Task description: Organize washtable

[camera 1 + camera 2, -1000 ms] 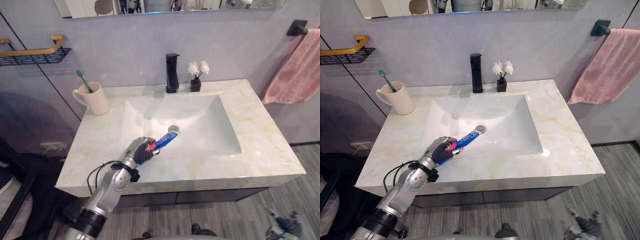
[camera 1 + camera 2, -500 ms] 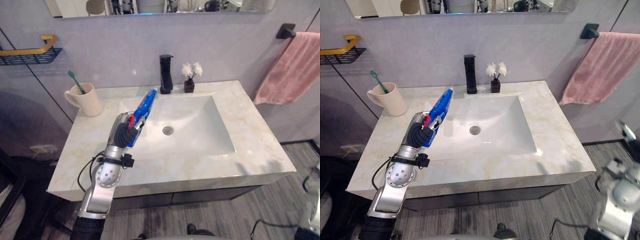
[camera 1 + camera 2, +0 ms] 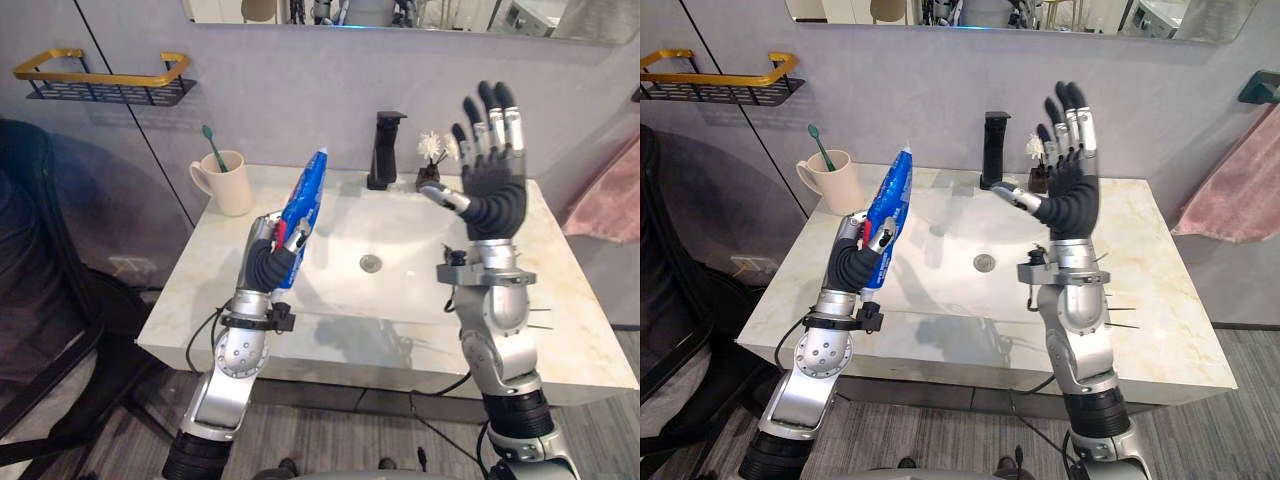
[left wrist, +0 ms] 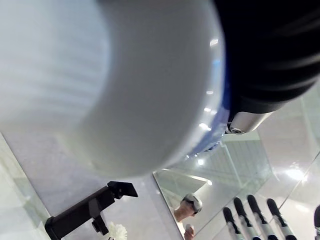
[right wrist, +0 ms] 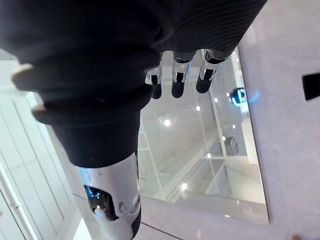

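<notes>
Two hands are raised above your worktop [image 3: 195, 300]. Your left hand [image 3: 268, 262] is clenched round a blue toothpaste tube [image 3: 305, 200], held upright over the left rim of the basin [image 3: 400, 240]; the cap end appears to sit inside the fist. Your right hand [image 3: 492, 185] is held up over the basin's right side, fingers straight and spread, holding nothing. A cream mug [image 3: 232, 185] with a green toothbrush [image 3: 211, 148] stands at the worktop's back left corner.
</notes>
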Available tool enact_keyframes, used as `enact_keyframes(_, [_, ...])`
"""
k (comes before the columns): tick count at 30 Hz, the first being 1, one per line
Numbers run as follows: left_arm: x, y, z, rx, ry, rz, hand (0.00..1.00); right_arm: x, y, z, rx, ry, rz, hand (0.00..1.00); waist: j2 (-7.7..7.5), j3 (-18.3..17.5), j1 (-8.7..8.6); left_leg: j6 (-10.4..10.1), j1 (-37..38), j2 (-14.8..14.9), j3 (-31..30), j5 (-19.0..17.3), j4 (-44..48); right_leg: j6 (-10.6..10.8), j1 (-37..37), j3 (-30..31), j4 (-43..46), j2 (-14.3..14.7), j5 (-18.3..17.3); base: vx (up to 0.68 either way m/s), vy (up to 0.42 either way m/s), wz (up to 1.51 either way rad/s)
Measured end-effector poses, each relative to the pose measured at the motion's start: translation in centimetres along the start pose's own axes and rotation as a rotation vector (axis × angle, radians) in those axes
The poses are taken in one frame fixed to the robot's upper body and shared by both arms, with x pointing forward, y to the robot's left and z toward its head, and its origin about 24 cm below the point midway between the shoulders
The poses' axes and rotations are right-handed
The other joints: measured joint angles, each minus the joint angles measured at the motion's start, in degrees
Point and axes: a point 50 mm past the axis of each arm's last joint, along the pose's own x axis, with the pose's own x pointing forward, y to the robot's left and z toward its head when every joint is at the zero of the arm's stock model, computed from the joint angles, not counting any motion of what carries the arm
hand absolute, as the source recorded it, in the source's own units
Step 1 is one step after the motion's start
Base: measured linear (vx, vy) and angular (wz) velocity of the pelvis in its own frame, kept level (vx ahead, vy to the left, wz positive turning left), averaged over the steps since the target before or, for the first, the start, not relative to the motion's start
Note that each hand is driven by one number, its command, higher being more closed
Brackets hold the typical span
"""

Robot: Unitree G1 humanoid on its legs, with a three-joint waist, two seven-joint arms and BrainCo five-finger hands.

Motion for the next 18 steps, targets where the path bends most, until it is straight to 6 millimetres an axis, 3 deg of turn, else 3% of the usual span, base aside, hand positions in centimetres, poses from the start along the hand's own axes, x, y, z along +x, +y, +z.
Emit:
enact_keyframes(6, [-0.3, -1.9, 0.6, -0.042, -0.012, -0.067, 1.00, -0.9, 2.0, -3.2, 0.128, 0.160, 0.023, 0.00, -0.05, -0.68, -0.01, -0.08, 0.08, -0.06, -0.57, 0.94, -1.36, -0.01, -0.25, -0.62, 0.01, 0.01, 0.00, -0.04, -0.015, 0.05])
enact_keyframes(18, [-0.1, -5.5, 1.0, -0.022, -0.020, -0.185, 1.00, -2.4, 5.1, -6.6, 0.344, 0.350, 0.025, 0.00, -0.04, -1.06, -0.18, -0.07, 0.45, -0.10, -0.51, 2.50, -3.36, -0.39, -1.04, -0.67, 0.02, 0.08, 0.26, -0.02, -0.004, 0.00])
